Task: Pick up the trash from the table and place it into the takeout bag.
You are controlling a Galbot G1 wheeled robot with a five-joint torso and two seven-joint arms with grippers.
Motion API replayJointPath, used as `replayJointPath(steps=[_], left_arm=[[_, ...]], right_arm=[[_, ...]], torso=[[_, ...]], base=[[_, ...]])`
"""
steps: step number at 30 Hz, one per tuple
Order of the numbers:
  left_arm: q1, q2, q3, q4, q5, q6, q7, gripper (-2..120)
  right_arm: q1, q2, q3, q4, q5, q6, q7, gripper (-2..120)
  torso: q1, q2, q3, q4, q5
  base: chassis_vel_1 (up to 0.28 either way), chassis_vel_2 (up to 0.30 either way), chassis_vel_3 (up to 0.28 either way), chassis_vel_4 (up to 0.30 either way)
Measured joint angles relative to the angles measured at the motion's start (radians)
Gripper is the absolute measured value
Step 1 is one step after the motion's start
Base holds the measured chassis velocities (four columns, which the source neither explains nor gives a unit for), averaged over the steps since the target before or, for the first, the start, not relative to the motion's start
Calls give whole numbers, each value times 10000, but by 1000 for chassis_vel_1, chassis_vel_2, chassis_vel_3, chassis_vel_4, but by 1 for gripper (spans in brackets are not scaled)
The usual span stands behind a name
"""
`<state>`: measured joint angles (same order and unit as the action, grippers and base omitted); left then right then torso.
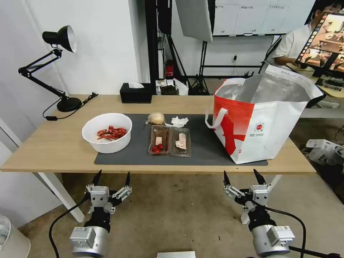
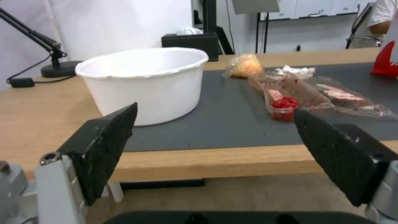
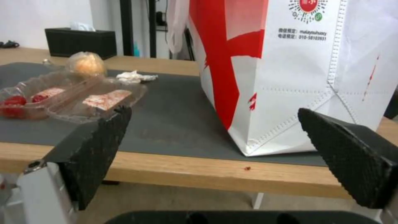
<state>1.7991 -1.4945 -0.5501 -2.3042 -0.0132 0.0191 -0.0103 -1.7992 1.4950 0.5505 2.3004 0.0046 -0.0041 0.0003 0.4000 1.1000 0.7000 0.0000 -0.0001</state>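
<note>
Red-and-white takeout bag (image 1: 263, 118) stood on the bench (image 1: 43, 150), trash beside it.
White bowl (image 1: 107, 132), two clear trays (image 1: 170, 140) lay on the grey mat; left end effector (image 1: 111, 178) and right end effector (image 1: 244, 177) hung spread below.

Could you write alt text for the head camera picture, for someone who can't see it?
Two open grippers, left and right, hover before a wooden table holding a white bowl, two clear trays and a red-and-white bag.
</note>
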Motion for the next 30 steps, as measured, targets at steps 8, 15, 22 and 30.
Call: replayJointPath(steps=[8,15,22,30], left_arm=[[-122,579,-86,-601,-1330,2000,-1037,100],[-236,924,-124,-922,-2176,2874,-1585,100],[-591,1679,-193,-1485,-3991,3990,-2560,100],[-596,1642,-118,-1406,-3924,3722,-2498,100]], right_arm=[[315,-1473,315,445,1505,-1543,374,100],[414,-2032,369,540,1962,-1879,454,100],[962,-3826,746,1034,4122,-3430,900,100],[1519,-5650,1111,1510,6306,-4958,1330,100]], torso=[[1,0,0,2,-1],[0,0,0,-2,2],[0,0,0,-2,2],[1,0,0,2,-2]], base=[[0,0,0,0],[0,0,0,0],[0,0,0,0],[0,0,0,0]])
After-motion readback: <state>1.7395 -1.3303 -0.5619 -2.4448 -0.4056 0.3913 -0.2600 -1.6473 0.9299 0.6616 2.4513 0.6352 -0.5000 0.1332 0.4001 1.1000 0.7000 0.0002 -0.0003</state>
